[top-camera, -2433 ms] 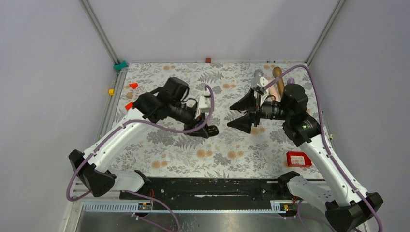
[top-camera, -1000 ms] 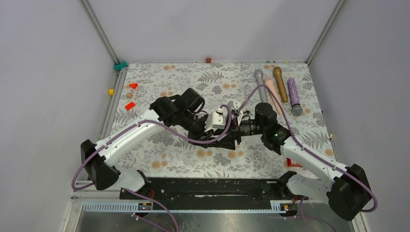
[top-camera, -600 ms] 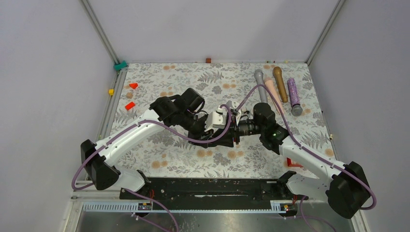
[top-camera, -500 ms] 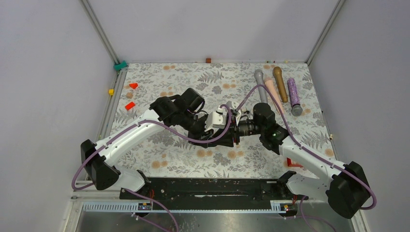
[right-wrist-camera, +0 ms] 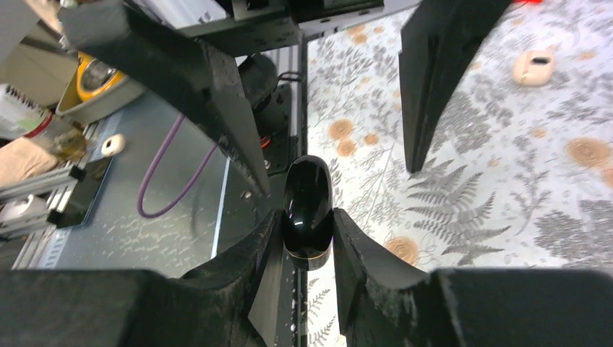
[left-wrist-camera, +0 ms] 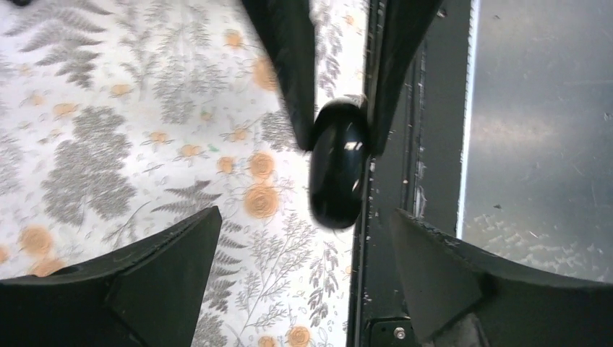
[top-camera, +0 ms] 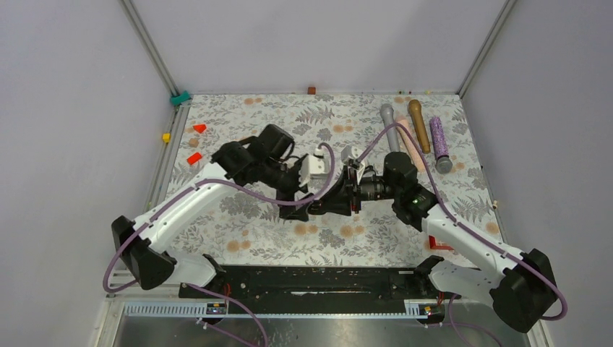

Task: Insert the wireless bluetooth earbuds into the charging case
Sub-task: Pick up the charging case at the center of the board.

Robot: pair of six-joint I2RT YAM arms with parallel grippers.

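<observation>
My right gripper is shut on a glossy black oval pod with a thin gold seam and holds it above the table's middle. My left gripper faces it, open, its fingers spread wide on either side of the pod without touching it. In the top view the two grippers meet at mid-table, left and right. The charging case, small, rounded and cream, lies on the floral mat apart from both. I cannot make out the earbuds in any view.
Several long cylinders lie at the back right, among them a pink one and a purple one. A red box sits by the right arm. Small red pieces lie at the left. The black rail runs along the near edge.
The left gripper, shut a second ago, has opened wide and drawn back to the left. The right gripper has closed on the black pod where both met.
</observation>
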